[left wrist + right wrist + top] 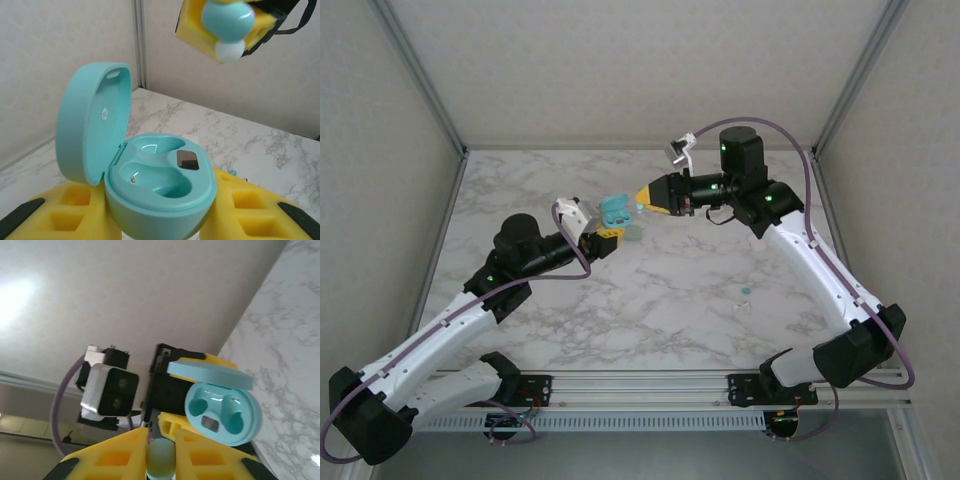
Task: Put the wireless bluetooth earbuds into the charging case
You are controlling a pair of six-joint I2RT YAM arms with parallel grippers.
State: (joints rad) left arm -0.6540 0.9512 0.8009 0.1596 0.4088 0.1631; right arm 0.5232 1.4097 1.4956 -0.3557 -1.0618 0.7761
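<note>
Above the table, the left pincer grips the charging case, lid open and both sockets empty. At the case's three o'clock the right pincer pinches one earbud, not yet seated. Toward four o'clock a second earbud lies on the table. Both insertions remain to be done.

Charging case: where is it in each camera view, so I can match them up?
Top external: charging case, open, at centre, held by left gripper.
Left wrist: case at bottom centre, lid raised on left.
Right wrist: case at lower right, cavities showing.
Shared landmark: right gripper, pinching an earbud.
</note>
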